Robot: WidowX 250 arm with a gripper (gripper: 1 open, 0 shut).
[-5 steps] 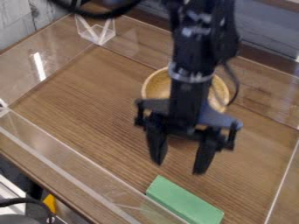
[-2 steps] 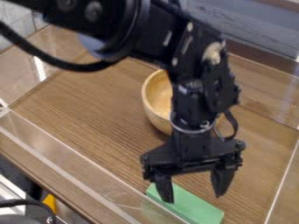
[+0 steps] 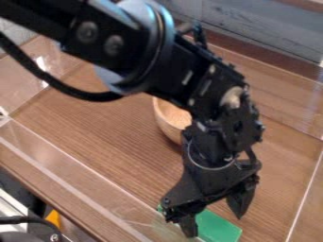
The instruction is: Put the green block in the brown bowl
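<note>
The green block (image 3: 220, 227) lies flat on the wooden table near the front edge, mostly covered by my gripper. My gripper (image 3: 214, 203) hangs right over it, open, one black finger (image 3: 187, 214) on its left side and the other at its right. I cannot tell whether the tips touch the block. The brown bowl (image 3: 169, 121) stands behind the arm; only its left part shows, the rest hidden by the black arm.
Clear acrylic walls (image 3: 76, 194) fence the wooden table (image 3: 89, 123) at the left and front. The bulky black arm (image 3: 127, 47) spans the upper left to the centre. A grey wall runs along the back.
The gripper opened wide, moved toward the front of the table and came down over the green block. The arm swung across the bowl and now hides more of it.
</note>
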